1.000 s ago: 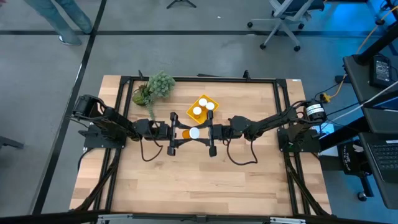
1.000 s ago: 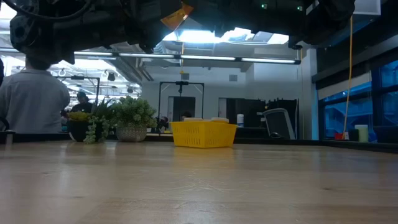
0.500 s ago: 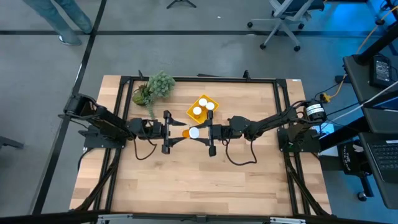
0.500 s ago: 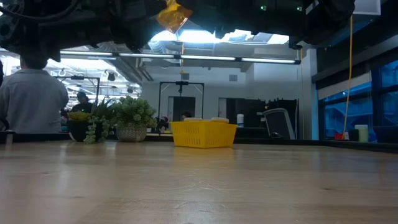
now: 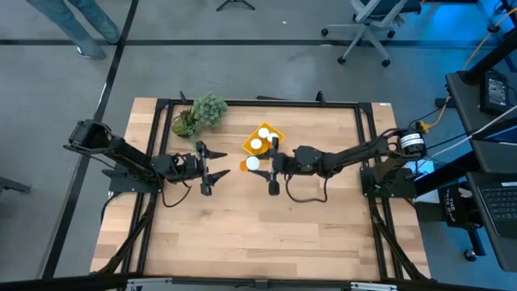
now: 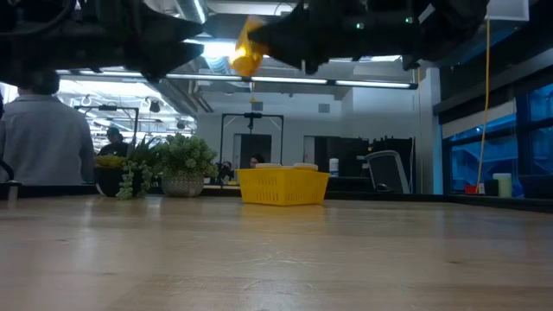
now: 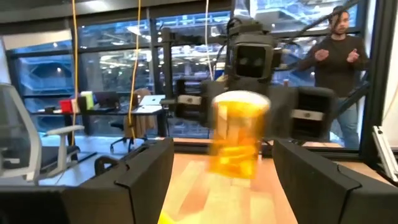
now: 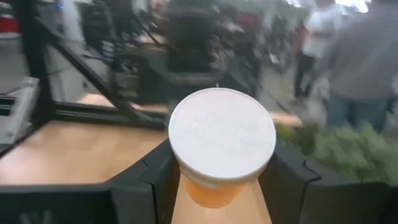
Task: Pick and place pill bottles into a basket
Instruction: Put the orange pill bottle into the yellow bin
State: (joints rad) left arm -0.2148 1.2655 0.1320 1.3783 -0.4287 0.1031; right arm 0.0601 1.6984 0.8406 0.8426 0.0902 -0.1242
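The right gripper (image 8: 214, 180) holds a pill bottle (image 8: 222, 145) between its fingers (image 8: 140, 177), white cap toward the wrist camera; no writing on the cap can be read. In the high view this bottle (image 5: 250, 163) hangs above the tabletop (image 5: 258, 234), just beside the basket (image 5: 264, 139). The left gripper (image 5: 212, 166) is apart from the bottle, its fingers (image 7: 146, 171) spread wide and empty. Three white caps (image 5: 256, 145) show inside the yellow basket. Farther off stands a plant (image 5: 202, 113), and a person (image 7: 339, 59) stands beyond the table.
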